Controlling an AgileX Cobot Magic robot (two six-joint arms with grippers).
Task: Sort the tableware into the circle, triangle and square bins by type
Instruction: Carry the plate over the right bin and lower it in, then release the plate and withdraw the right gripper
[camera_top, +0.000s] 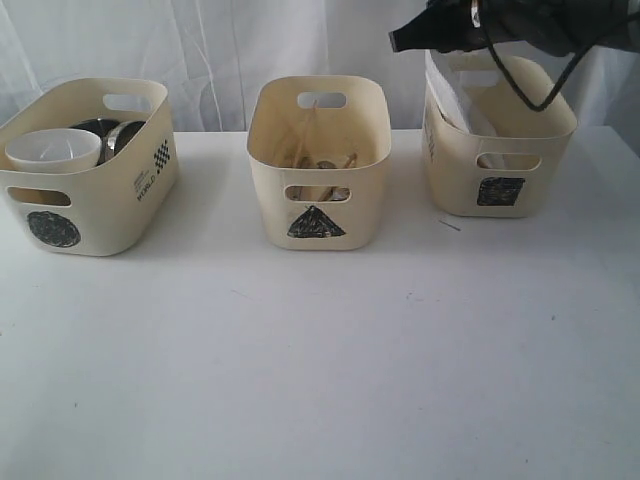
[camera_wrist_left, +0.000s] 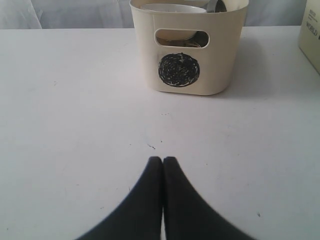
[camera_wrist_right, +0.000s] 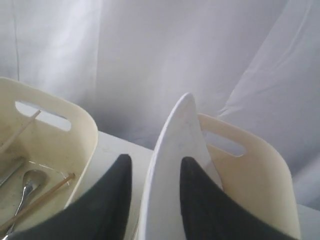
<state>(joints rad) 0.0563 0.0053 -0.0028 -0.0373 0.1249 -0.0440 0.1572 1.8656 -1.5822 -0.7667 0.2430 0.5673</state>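
The large white square plate stands on edge in the square bin, leaning at its left wall. My right gripper is open above that bin, one finger on each side of the plate's rim, the left finger clear of it. In the exterior view it hangs at the top right. The circle bin holds the white bowl and steel bowls. A spoon and chopsticks lie in the triangle bin. My left gripper is shut and empty, low over the table facing the circle bin.
The three bins stand in a row along the back of the white table, with a white curtain behind them. The right arm's cable loops over the square bin.
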